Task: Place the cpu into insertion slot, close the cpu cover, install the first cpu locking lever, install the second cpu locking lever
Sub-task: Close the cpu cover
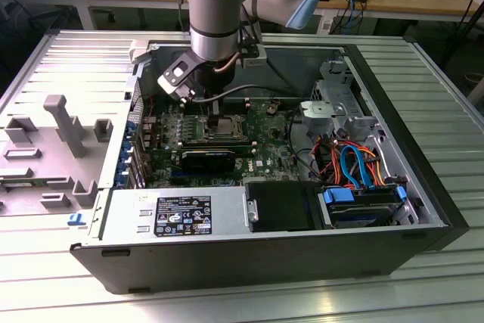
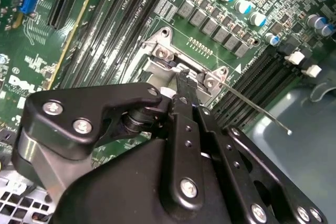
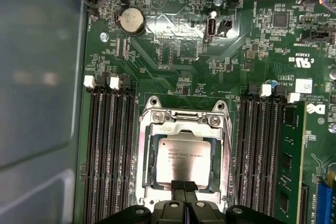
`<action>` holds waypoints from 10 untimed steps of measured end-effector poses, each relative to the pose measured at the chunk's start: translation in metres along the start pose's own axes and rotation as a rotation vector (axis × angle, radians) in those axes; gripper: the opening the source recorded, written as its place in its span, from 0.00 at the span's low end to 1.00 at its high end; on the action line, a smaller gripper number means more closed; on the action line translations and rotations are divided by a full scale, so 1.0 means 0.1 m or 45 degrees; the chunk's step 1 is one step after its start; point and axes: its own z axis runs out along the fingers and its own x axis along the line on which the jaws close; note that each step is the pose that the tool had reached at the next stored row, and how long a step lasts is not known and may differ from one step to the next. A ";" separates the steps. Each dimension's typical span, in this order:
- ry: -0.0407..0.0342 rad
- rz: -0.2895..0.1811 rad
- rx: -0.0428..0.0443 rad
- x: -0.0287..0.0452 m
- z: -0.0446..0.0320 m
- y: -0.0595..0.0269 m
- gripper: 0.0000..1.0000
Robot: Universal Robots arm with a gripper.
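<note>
cpu (image 3: 181,157) seated flat, claw (image 3: 184,184) at its edge

Even bright light, sheen on green board (image 3: 173,24), soft shadows

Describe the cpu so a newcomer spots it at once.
Inside the open computer case, find the green motherboard. Between its banks of long black memory slots sits the silver cpu cover; the cpu is the flat dull-grey square in its window, unlike the board's dark chips.
</note>
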 end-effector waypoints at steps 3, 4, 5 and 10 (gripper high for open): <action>0.0007 0.000 0.011 -0.001 0.042 0.001 0.11; 0.0010 0.000 0.016 -0.002 0.057 0.001 0.11; 0.0004 0.000 0.019 -0.003 0.065 0.000 0.11; 0.0011 0.001 0.021 0.000 0.041 0.002 0.11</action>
